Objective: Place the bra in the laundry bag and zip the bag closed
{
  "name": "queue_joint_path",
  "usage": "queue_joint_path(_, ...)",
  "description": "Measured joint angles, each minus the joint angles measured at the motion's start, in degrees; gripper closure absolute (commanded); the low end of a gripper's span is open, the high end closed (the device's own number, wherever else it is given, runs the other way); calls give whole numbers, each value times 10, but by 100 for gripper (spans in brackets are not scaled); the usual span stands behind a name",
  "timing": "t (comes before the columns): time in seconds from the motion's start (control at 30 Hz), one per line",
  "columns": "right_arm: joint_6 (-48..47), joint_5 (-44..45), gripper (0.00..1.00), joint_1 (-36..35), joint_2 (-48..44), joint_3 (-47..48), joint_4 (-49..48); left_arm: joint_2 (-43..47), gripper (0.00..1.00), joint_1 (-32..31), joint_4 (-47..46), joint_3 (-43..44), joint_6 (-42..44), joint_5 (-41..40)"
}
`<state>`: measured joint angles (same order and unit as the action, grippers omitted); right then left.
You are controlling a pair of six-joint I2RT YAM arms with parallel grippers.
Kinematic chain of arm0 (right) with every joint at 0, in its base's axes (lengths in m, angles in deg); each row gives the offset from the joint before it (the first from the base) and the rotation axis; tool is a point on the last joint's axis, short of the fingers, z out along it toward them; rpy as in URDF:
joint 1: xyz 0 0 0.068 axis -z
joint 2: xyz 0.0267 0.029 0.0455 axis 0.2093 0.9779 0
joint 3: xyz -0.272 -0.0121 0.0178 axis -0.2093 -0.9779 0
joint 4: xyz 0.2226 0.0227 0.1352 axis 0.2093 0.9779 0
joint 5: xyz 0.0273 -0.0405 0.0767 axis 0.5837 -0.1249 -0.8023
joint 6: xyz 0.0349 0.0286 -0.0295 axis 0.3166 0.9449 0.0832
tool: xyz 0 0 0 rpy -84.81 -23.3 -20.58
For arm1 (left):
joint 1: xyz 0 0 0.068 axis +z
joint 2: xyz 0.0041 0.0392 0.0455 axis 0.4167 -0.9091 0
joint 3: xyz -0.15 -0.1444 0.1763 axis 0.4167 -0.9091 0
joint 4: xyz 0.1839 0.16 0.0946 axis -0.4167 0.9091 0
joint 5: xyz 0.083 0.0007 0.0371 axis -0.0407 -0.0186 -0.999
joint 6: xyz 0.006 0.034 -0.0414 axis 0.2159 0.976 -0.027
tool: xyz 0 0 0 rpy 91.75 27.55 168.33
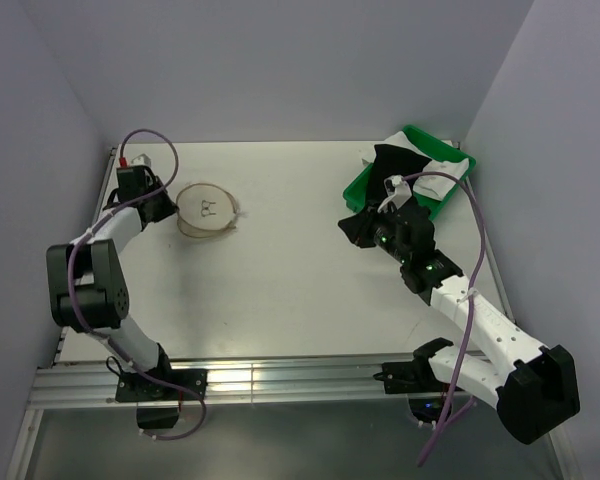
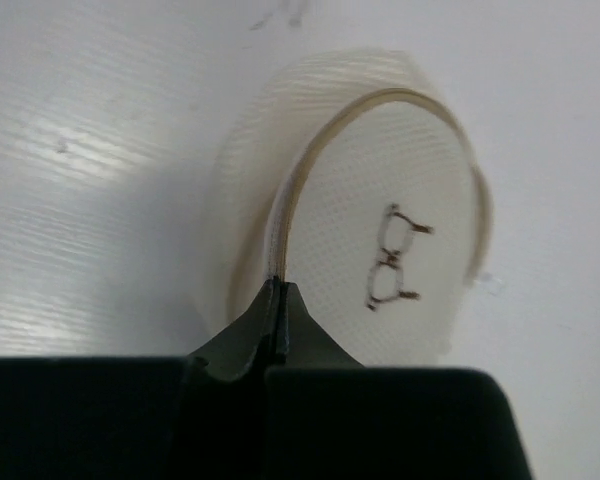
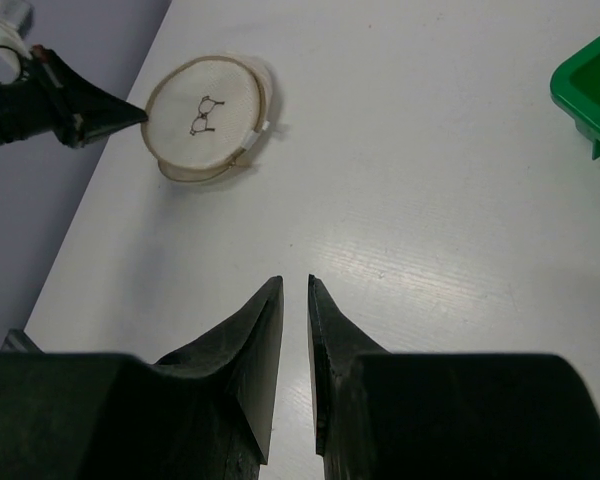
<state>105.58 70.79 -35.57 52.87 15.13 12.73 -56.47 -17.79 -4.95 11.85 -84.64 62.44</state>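
Left gripper closed, tips pinched on the near tan rim of the laundry bag, whose top cover is lifted at the left edge; whether I have the zip pull I cannot tell. Step in hand, I judge: opening the bag. Next move calls for folding the lifted cover over to the right without dragging the bag along. Right gripper well right of the bag, jaws slightly apart, empty. Bra farther right of the bag, in the green tray among white cloths; these may snag it.
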Motion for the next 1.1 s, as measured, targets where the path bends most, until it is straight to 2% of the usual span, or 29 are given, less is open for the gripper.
queue_joint_path(0.13, 0, 1, 77, -7, 0, 2, 2, 117, 100, -61, 11, -15, -9, -25)
queue_joint_path(0.27, 1, 8, 77, -15, 0, 9, 4, 217, 100, -177, 7, -16, -11, -55)
queue_joint_path(0.37, 4, 19, 77, -18, -2, 11, 6, 245, 100, -268, 9, -17, -16, -71)
queue_joint_path(0.5, 12, 46, 77, -18, -16, 11, 15, 227, 100, -386, 13, -18, -31, -115)
queue_joint_path(0.53, 14, 57, 78, -18, -22, 11, 19, 216, 94, -407, 12, -18, -35, -121)
queue_joint_path(0.57, 16, 66, 78, -18, -28, 11, 22, 204, 84, -431, 10, -18, -40, -126)
queue_joint_path(0.6, 19, 83, 78, -18, -35, 11, 27, 184, 69, -460, 7, -18, -46, -134)
queue_joint_path(0.63, 21, 97, 78, -18, -42, 11, 30, 163, 46, -484, 4, -18, -53, -138)
queue_joint_path(0.67, 24, 116, 78, -18, -50, 11, 33, 144, 38, -503, 1, -16, -60, -139)
queue_joint_path(0.73, 28, 146, 78, -17, -66, 10, 36, 103, 28, -540, 0, -9, -74, -143)
queue_joint_path(0.83, 33, 176, 76, -14, -77, 10, 35, 75, 28, -571, 2, -3, -82, -148)
queue_joint_path(0.93, 33, 178, 72, -12, -58, 11, 32, 92, 33, -569, 11, -3, -82, -177)
queue_joint_path(1.03, 31, 160, 68, -13, 0, 22, 37, 133, 39, -542, 27, -10, -87, -216)
queue_joint_path(1.1, 28, 152, 63, -17, 50, 35, 40, 177, 40, -495, 30, -34, -98, -228)
